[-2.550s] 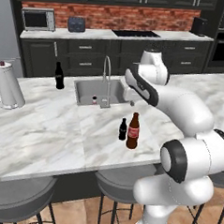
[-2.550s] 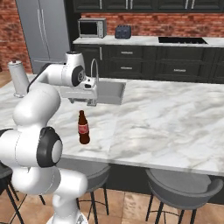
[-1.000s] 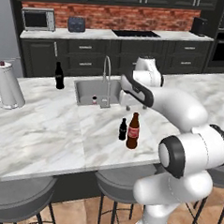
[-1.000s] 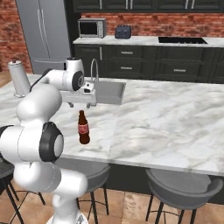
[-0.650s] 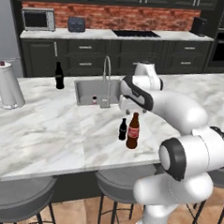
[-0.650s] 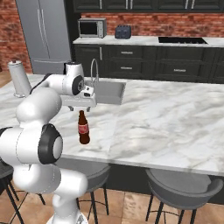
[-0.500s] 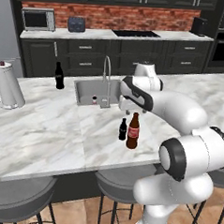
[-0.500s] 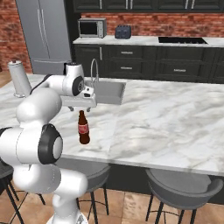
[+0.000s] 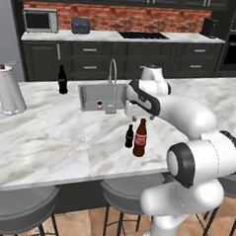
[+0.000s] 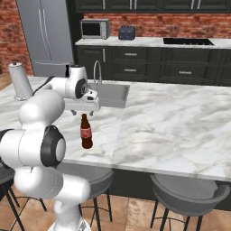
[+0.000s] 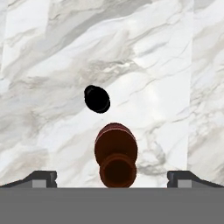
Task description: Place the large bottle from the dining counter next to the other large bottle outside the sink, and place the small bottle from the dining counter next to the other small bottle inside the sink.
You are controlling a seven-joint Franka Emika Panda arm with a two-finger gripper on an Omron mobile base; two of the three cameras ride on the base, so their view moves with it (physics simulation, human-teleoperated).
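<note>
No writing can be read anywhere: the red label band on the large bottle [image 9: 140, 138] near the table's [image 9: 49, 140] front edge carries pale marks too small and blurred to make out.

Even, bright rendered light, no clear source. No visible shadow under the large bottle [image 9: 140, 137] on the dining counter [image 9: 49, 140]. No glare/blur; base views slightly coarse, hand view sharp.
</note>
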